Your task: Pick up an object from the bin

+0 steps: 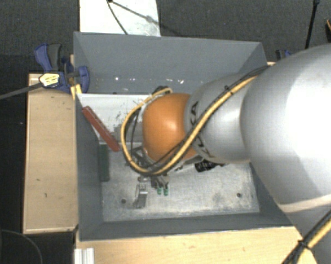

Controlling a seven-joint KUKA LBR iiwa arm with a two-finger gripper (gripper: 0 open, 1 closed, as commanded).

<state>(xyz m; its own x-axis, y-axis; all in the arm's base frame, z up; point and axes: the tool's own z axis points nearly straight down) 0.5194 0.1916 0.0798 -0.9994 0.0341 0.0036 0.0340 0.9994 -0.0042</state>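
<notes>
So the arm comes in from 3 o'clock, and its orange cover (pixel 164 126), smooth and domed with yellow and black cables (pixel 133 147) looped around it, sits right over the middle of the bin (pixel 171 65). The gripper (pixel 145 189) hangs below it toward 7 o'clock, low over the scuffed, speckled floor. Honestly can't tell whether it's spread or pinched.

Right under it is a grey metal bit (pixel 139 197), thin and upright-ish. It could be loose stuff or part of the tool, no idea. Just beside that, toward 3 o'clock, are tiny green bits (pixel 163 190). If anything's the target, my guess is it's down there.

Over at 10 o'clock, a long, matte reddish-brown stick (pixel 99 127) leans along the left wall. Below it at 9 o'clock, a flat dark green block (pixel 103 161) is tucked against the same wall. Both are well apart from the gripper, and their wall-hugging spots would be awkward to get around anyway.
</notes>
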